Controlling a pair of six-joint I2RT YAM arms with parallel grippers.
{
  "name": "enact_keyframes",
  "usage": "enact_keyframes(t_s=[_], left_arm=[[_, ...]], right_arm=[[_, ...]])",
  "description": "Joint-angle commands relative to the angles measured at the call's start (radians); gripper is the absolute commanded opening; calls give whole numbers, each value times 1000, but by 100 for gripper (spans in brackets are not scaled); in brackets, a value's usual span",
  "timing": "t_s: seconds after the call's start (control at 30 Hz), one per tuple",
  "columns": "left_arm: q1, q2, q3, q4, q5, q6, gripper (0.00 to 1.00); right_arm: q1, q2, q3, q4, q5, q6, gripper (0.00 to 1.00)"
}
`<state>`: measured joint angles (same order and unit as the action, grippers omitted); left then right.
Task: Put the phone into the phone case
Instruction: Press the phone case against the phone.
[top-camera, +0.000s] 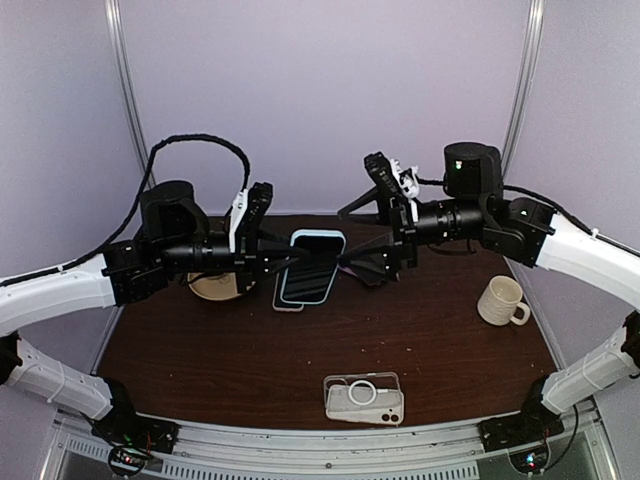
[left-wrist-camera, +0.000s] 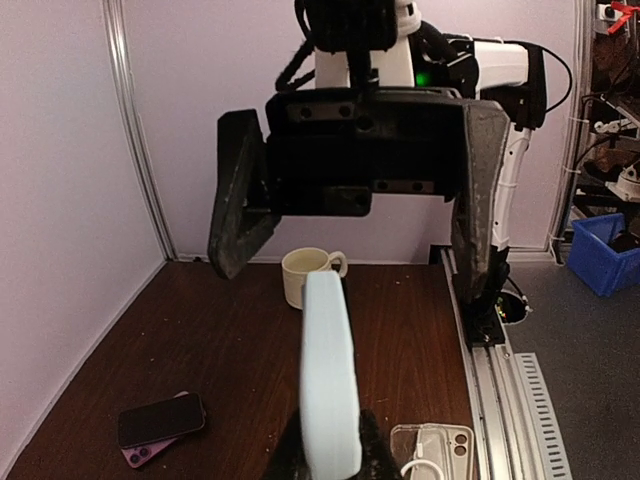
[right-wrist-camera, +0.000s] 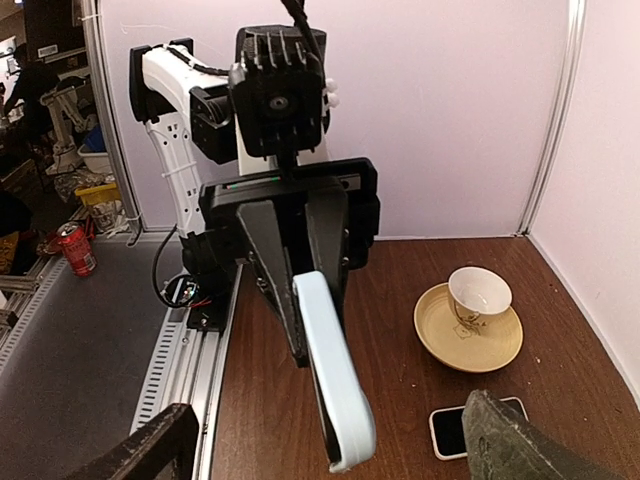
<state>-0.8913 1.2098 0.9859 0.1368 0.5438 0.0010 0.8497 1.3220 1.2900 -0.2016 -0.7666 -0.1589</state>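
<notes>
Left hand clamped on the light-blue phone — right hand spread apart beside it.

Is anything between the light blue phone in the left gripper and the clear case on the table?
Nothing visible. The left gripper holds the light blue phone above the table; the clear case lies flat near the front edge, bare wood between. The open right gripper flanks the phone's far end.
</notes>
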Motion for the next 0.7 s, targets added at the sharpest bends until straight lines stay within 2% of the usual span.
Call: enact_keyframes(t_s=[0.0, 0.13, 0.27, 0.3, 0.4, 0.5, 0.57, 0.63, 0.67], left_arm=[[-1, -25, 44, 50, 41, 46, 0], [-3, -20, 49, 53, 46, 44, 0], [-3, -19, 50, 57, 49, 41, 0], [-3, -18, 50, 59, 48, 39, 0], [-3, -18, 50, 65, 52, 37, 0], [-3, -18, 50, 68, 57, 32, 0], [-3, -18, 50, 68, 60, 31, 0], [-3, -20, 48, 70, 63, 29, 0], [-3, -21, 47, 73, 63, 26, 0]], right_arm=[[34, -4, 26, 20, 4, -55, 93], [46, 41, 71, -16, -6, -51, 70], [54, 62, 73, 2, -22, -37, 51], [56, 65, 74, 7, -22, -36, 51], [61, 77, 74, 0, -8, -41, 60], [65, 95, 86, -18, -7, -44, 56], [65, 104, 94, -23, -10, -36, 40], [66, 103, 95, -18, -15, -32, 15], [66, 99, 93, -14, -18, -30, 6]])
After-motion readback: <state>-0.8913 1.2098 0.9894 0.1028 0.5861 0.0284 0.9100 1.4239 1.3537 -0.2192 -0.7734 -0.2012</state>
